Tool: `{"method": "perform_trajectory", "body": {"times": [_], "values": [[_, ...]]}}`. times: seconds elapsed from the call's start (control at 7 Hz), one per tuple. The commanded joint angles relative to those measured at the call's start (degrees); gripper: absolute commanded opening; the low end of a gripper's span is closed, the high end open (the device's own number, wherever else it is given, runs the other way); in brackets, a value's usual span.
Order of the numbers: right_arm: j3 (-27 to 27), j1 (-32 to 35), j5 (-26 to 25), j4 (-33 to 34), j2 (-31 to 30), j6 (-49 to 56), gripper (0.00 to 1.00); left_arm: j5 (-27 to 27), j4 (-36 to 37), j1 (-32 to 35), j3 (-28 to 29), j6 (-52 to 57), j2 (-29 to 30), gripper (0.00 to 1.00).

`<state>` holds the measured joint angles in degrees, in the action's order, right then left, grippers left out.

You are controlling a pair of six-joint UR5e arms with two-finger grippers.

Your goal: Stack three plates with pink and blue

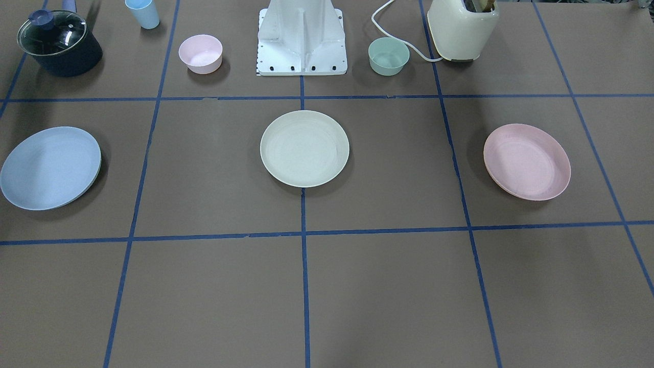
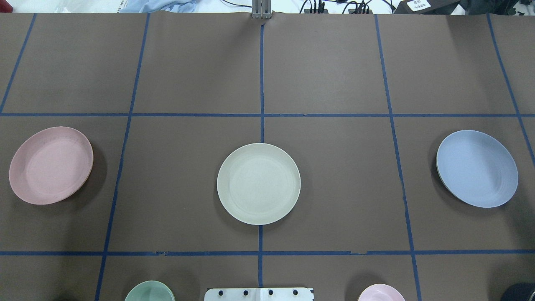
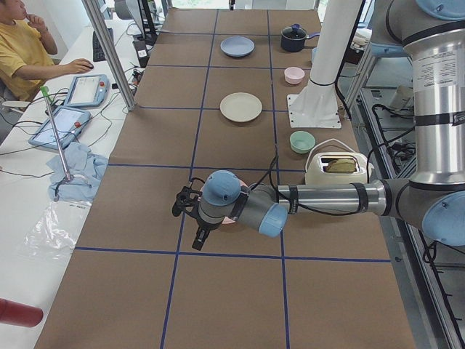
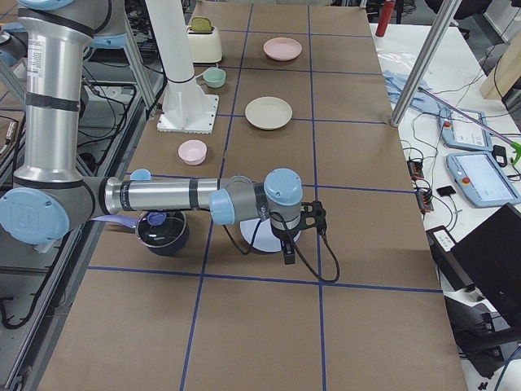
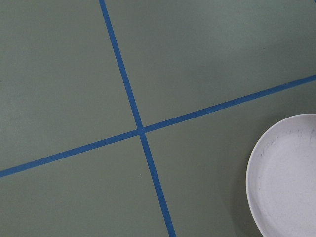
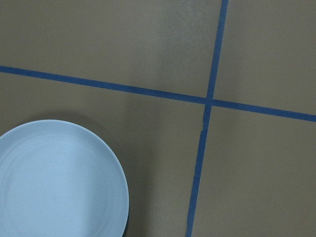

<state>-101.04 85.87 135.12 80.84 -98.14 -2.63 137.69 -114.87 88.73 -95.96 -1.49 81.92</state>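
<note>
Three plates lie apart in a row on the brown table. The cream-white plate [image 1: 304, 148] is in the middle [image 2: 258, 183]. The pale pink plate [image 1: 527, 161] is on my left side [image 2: 51, 165]. The light blue plate [image 1: 50, 167] is on my right side [image 2: 477, 168]. My left gripper [image 3: 190, 225] hovers above the pink plate's area; the left wrist view shows that plate's edge [image 5: 286, 177]. My right gripper [image 4: 293, 240] hovers above the blue plate [image 6: 59, 182]. Both grippers show only in the side views, so I cannot tell whether they are open or shut.
Near the robot base [image 1: 301, 41] stand a small pink bowl [image 1: 200, 53], a small green bowl [image 1: 389, 56], a cream toaster [image 1: 462, 28], a blue cup [image 1: 143, 13] and a dark pot with a glass lid [image 1: 59, 43]. Blue tape lines grid the table.
</note>
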Motion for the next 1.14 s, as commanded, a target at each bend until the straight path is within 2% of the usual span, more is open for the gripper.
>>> {"method": "perform_trajectory", "body": {"times": [0.0,1.0], "values": [[0.0,1.2,2.7,-0.1,-1.5,0.6,1.00,-0.1,1.8,0.2,-1.0,-0.4,1.0,1.00],[1.3,1.1,3.0,-0.9,-1.5,0.5,1.00,0.6,1.0,0.2,-2.6,-0.6,-0.5,1.00]]}}
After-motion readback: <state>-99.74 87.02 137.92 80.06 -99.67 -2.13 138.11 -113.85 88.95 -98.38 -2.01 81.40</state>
